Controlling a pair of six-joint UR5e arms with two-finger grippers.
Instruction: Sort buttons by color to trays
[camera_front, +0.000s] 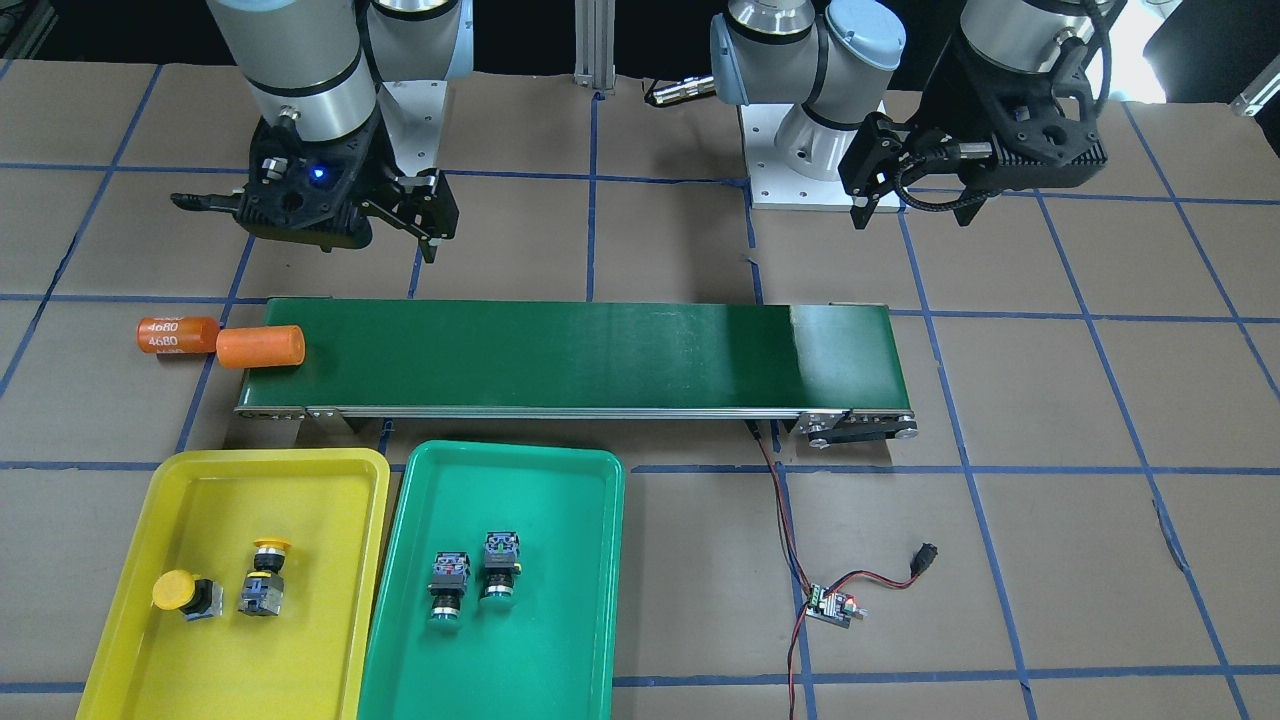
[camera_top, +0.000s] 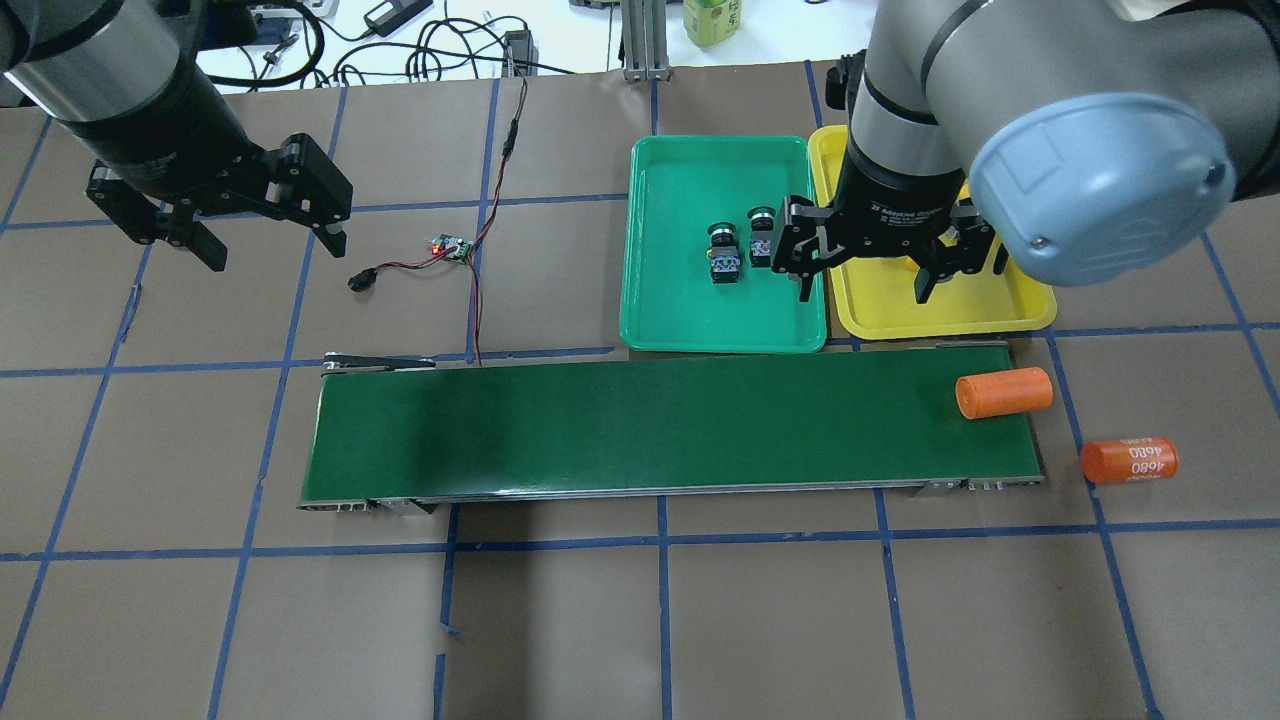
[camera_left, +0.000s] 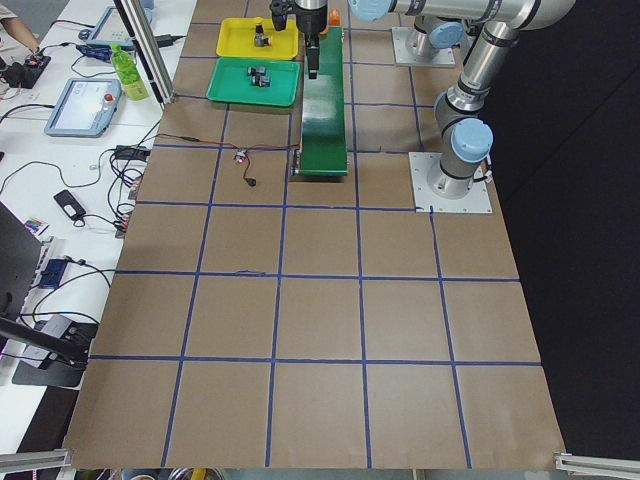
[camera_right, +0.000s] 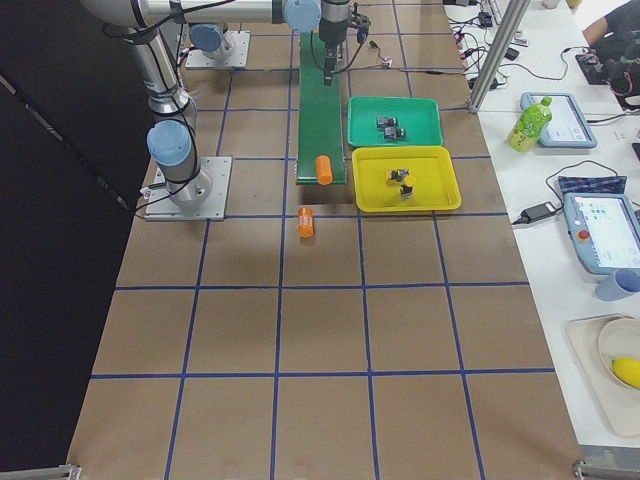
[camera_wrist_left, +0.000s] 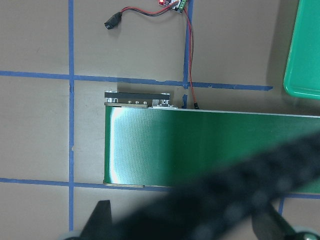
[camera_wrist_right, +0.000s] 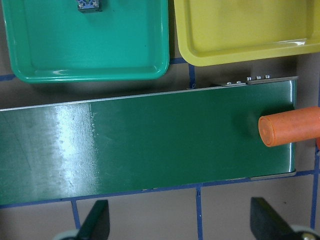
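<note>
The sorting looks complete, so the step in hand is, by my reading, a clean withdrawal. On the left, the left pincer (camera_top: 277, 250) hangs open and empty above the bare table (camera_top: 600, 620), well apart from everything, and needs only a straight lift. On the right, the right pincer (camera_top: 864, 290), also spread wide and holding nothing, hovers high near the right end of the conveyor belt (camera_top: 650, 430). It should rise without sweeping low over the trays or brushing the orange cylinder (camera_top: 1003, 392) on the belt. Counted left to right: one small circuit board (camera_top: 452, 247) with wires; one green tray (camera_top: 722, 345) beyond the belt, holding two green buttons (camera_top: 722, 258) side by side; one yellow tray (camera_top: 950, 322) just right of it, holding two yellow buttons (camera_front: 265, 578) close together; two orange cylinders, one on the belt's right end, another (camera_top: 1130, 460) on the table past it. No button lies outside a tray.
</note>
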